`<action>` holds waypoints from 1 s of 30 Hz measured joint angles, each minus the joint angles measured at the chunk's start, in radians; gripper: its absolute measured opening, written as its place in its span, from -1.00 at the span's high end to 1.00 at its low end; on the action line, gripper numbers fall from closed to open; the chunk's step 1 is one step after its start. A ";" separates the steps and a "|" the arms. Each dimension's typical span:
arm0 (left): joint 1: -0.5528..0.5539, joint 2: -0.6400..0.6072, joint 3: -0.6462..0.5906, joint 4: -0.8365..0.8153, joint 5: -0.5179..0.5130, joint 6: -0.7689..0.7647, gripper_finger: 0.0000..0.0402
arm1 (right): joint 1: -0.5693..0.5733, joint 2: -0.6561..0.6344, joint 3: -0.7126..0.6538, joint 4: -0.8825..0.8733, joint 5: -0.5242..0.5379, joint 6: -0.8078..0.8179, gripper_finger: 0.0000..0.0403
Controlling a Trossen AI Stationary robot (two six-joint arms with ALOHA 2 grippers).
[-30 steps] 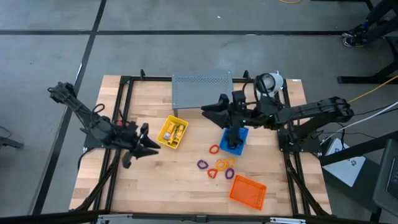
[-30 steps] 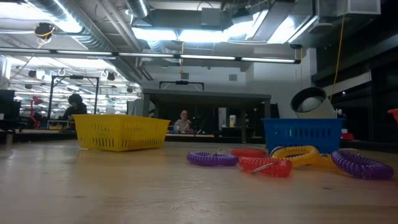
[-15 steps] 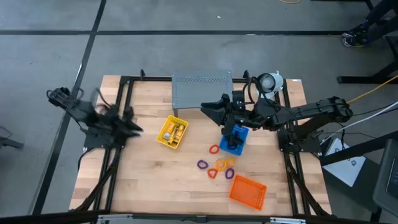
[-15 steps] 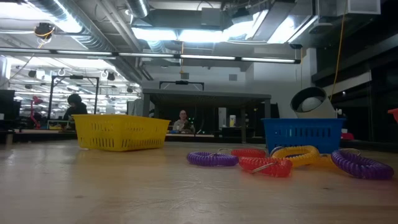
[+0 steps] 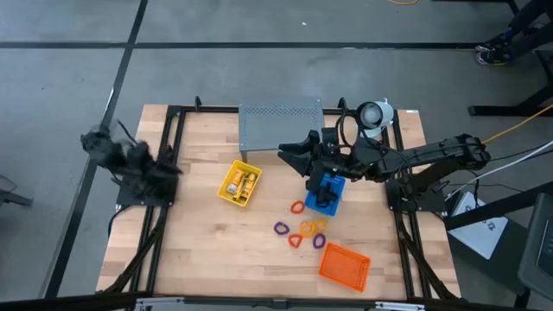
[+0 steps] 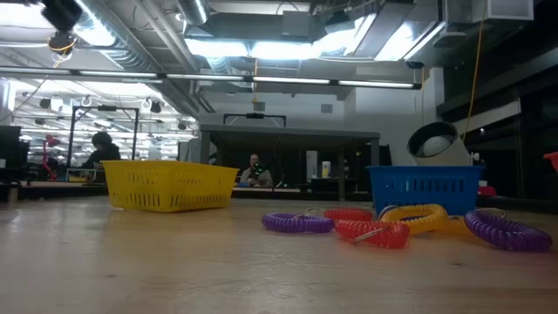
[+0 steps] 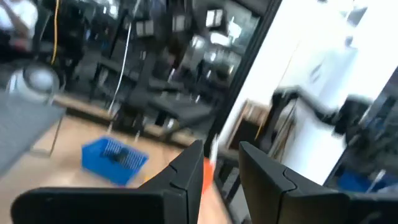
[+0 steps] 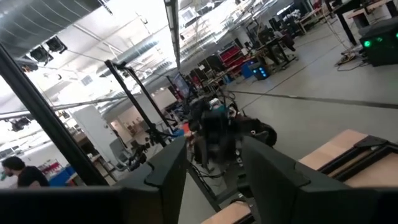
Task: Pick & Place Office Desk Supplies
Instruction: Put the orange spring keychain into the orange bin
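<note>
1. The left gripper [image 7: 214,163] was hovering right beside the yellow tray [image 5: 239,183] a second ago; now that arm is swinging away from it, past the table [image 5: 216,250] edge. Its fingers are parted a little with nothing between them, so I'm guessing it's done with the packets [image 5: 243,183] in that tray and is heading home.
2. The right gripper [image 8: 211,155] is hanging by the front edge of the grey shelf, barely shifted. Its fingers are apart and gripping nothing.
3. The loops [image 5: 304,230] are lying loose in front of the blue tray, so sorting isn't finished.
4. The left arm is blurring in the high view, and I can't make out what's sitting inside the blue tray.
</note>
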 joint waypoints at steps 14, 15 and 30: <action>-0.001 -0.002 -0.431 0.372 0.175 -0.227 0.51 | 0.000 0.000 0.000 -0.065 -0.001 0.022 0.21; -0.001 -0.003 -0.434 0.391 0.183 -0.244 0.51 | 0.000 0.000 0.000 -0.066 -0.001 0.022 0.21; 0.002 0.011 -0.437 0.324 0.320 -0.077 0.65 | 0.000 0.000 0.000 -0.075 -0.003 0.024 0.21</action>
